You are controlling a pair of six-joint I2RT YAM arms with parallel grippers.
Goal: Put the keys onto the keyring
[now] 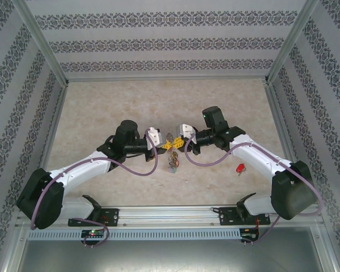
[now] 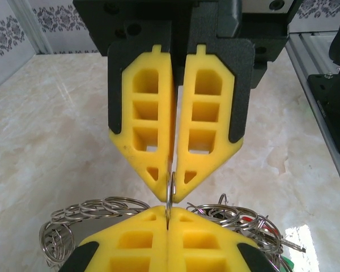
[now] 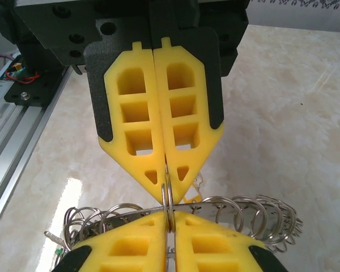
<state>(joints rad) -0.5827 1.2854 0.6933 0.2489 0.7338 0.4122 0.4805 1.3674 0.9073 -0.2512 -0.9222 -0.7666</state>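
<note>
Over the middle of the table my two grippers meet tip to tip, the left gripper facing the right gripper. Between them is a small silver split ring, standing edge-on and pinched by the left gripper. In the left wrist view my left gripper is shut on its lower part, and the right gripper is opening around its upper part. The keyring, a silver hoop fringed with small rings, hangs just beneath the fingers. A bunch of keys dangles below it. One red-tagged key lies on the table.
The marble-patterned tabletop is walled by patterned panels at the back and sides. An aluminium rail with both arm bases runs along the near edge. A yellow tag and a red tag show among the rings.
</note>
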